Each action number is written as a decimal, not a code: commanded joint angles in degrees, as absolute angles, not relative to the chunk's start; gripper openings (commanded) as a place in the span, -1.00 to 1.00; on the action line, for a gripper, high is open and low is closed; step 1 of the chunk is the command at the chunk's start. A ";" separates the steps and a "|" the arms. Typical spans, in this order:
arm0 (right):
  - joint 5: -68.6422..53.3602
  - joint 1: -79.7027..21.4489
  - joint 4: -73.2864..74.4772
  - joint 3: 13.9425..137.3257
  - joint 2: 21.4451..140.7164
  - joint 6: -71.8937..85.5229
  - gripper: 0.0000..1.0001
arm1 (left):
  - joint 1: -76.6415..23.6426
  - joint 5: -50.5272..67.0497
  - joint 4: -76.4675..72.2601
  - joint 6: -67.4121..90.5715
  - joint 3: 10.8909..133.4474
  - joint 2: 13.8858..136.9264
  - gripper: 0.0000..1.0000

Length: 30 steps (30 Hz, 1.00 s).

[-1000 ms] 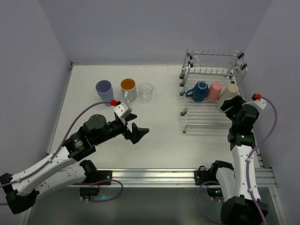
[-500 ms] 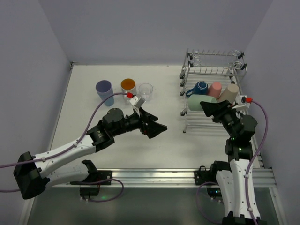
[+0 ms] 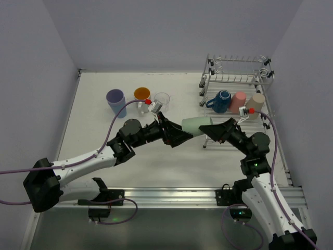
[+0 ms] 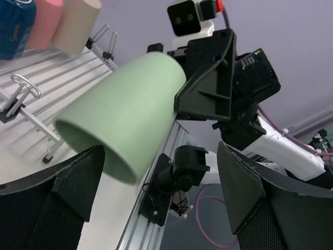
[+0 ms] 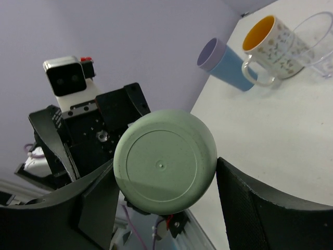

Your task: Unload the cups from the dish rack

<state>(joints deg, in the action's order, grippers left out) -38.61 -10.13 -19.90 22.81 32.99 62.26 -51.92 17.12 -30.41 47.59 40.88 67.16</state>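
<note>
My right gripper point(image 3: 215, 129) is shut on the green cup point(image 3: 196, 125) and holds it on its side above the table, left of the dish rack point(image 3: 235, 79). In the right wrist view the cup's round base point(image 5: 165, 160) sits between the fingers point(image 5: 263, 208). My left gripper point(image 3: 178, 136) is open at the cup's mouth end. In the left wrist view the green cup point(image 4: 122, 122) lies between its wide-apart fingers point(image 4: 49, 203), nearer the left one. A dark-blue mug point(image 3: 221, 100), a pink cup point(image 3: 238, 101) and a beige cup point(image 3: 255, 101) lie on the rack's lower tier.
A lavender-and-blue tumbler point(image 3: 116, 102), an orange-inside white mug point(image 3: 142, 97) and a clear glass point(image 3: 162, 102) stand on the table at the back left. The rack's upper tier holds a coiled wire holder point(image 3: 240, 62). Walls close the table on three sides.
My right arm has drawn the green cup out of the rack and carried it left. My left arm has swung right, and its open jaws have reached the cup's mouth.
</note>
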 commanded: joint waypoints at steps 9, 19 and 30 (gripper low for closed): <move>-37.89 -21.60 -38.40 19.25 43.31 69.52 -0.02 | -52.21 13.02 -38.43 46.41 39.29 64.18 -0.81; -29.65 -23.55 -16.14 23.90 40.01 53.65 0.98 | -52.12 -23.18 26.58 27.60 57.98 58.35 -1.00; -24.79 -23.64 -6.07 23.91 34.99 44.74 0.98 | -40.64 -23.24 45.37 25.67 58.11 73.74 -1.00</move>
<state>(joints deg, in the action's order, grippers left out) -26.46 -23.46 -9.65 22.48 35.79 48.71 -46.39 -24.27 42.02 29.04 59.16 74.43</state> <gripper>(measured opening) 0.989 0.097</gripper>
